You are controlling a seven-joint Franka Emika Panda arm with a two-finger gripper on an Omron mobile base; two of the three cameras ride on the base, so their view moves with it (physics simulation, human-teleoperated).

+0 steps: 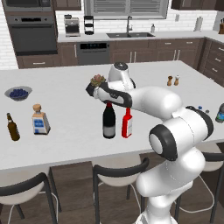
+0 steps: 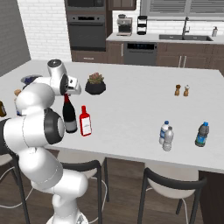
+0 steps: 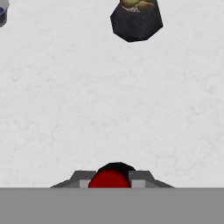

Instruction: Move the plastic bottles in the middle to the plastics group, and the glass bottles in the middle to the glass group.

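In the middle of the white island stands the tall dark wine bottle (image 1: 109,123) (image 2: 69,117), with the slim red bottle (image 1: 127,124) (image 2: 85,122) close at its right. My gripper (image 1: 108,103) (image 2: 67,95) (image 3: 113,179) is shut on the wine bottle's red foil neck, and its round red top (image 3: 110,178) sits between the tips. At far left is the glass group: a brown beer bottle (image 1: 12,127) and a square corked bottle (image 1: 40,120). At right is the plastics group: two clear water bottles (image 2: 166,136) and a dark blue-green bottle (image 2: 201,134) (image 1: 220,113).
A potted plant in a dark pot (image 1: 97,80) (image 2: 95,84) (image 3: 136,21) stands just behind the middle bottles. A bowl of blueberries (image 1: 18,92) is at back left, two small shakers (image 1: 173,80) (image 2: 181,90) at back right. Stools (image 1: 118,175) line the island's near edge.
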